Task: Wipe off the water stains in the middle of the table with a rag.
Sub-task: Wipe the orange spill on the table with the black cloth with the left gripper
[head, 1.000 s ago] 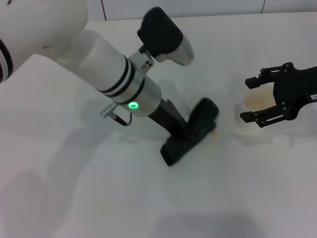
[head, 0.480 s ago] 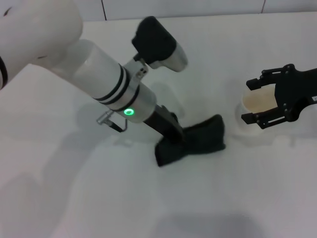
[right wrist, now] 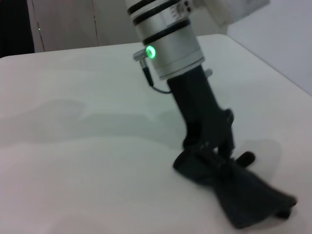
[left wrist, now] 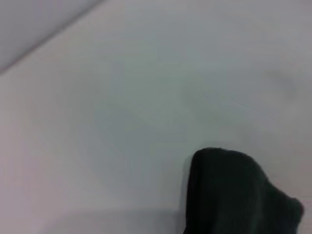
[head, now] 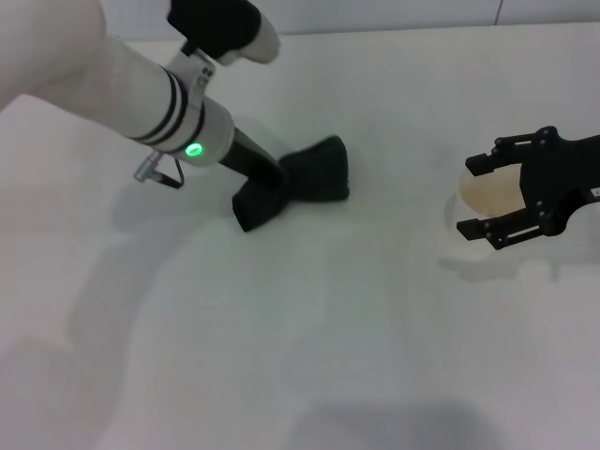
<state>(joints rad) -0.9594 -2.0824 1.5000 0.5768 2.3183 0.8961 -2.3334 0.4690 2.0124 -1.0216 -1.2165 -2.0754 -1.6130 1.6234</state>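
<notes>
The left gripper [head: 272, 184] was clenched on the thick black-dark grey cloth rag [head: 298, 181], dragging it bunched across the plain white smooth table [head: 309, 328], left of centre in the head view. From the right wrist view, the fingers [right wrist: 214, 146] pinched the bundle's [right wrist: 234, 183] narrow middle. The left wrist view caught only one dark fold [left wrist: 234, 190]. The right gripper [head: 511, 197] sat well apart at the right edge, jaws apart around a white paper cup [head: 487, 192], seemingly not squeezing it. No orange-brown blot could be made out, possibly under the cloth.
</notes>
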